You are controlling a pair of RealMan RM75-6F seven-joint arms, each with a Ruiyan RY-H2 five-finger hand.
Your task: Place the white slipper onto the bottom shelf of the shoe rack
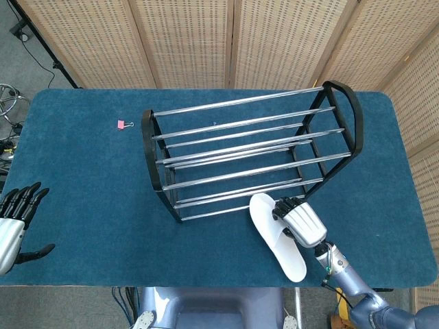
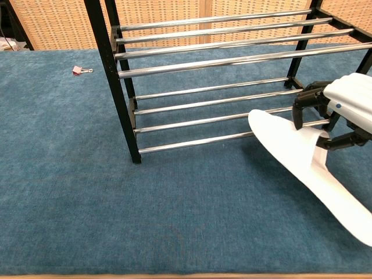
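The white slipper [image 1: 271,233] [image 2: 290,148] hangs tilted above the blue table, toe toward the shoe rack [image 1: 247,154] [image 2: 221,58]. My right hand [image 1: 296,221] [image 2: 340,107] grips it by the strap, fingers over the top and thumb beneath. The toe overlaps the front bar of the bottom shelf [image 2: 215,119] near its right end. My left hand [image 1: 15,219] is held open above the table's front left edge, holding nothing, and does not show in the chest view.
A small pink binder clip [image 1: 122,125] [image 2: 78,70] lies on the blue table [image 1: 82,178] left of the rack. Wicker screens [image 1: 206,41] stand behind the table. The rack's black left post [image 2: 119,87] stands in front of the shelf bars.
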